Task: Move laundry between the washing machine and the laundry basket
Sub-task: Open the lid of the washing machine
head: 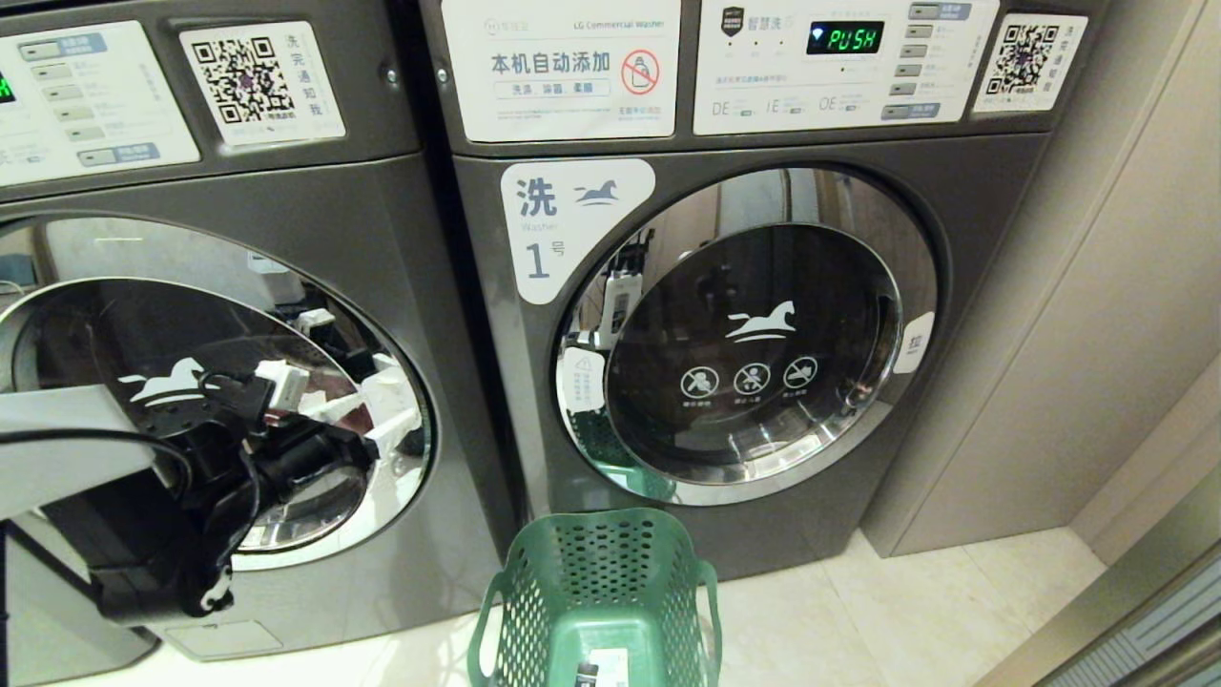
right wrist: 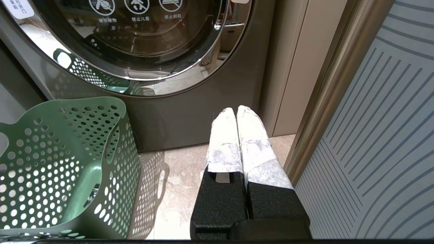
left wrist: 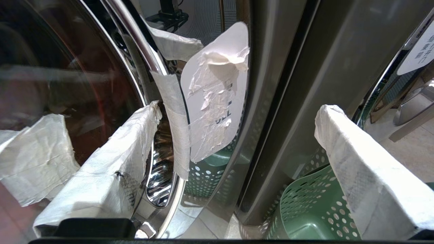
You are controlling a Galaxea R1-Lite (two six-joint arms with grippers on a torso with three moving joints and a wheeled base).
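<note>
We've got our left tool (head: 367, 405) wide open, empty, at the washer door (head: 219, 401); right tool (right wrist: 236, 117) shut over beige floor tiles (right wrist: 176, 189).

Left pincer (head: 377, 405) spread wide against left washer door (head: 238, 382), washer 1 (head: 744, 334) at three o'clock, green basket (head: 601, 592) at six.

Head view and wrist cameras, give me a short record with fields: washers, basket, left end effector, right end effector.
washers: left washer and washer 1, both doors shut
basket: green basket on floor in front of washers, no laundry visible inside
left end effector: open, at left washer's door edge
right end effector: shut, low beside basket, holding nothing
</note>
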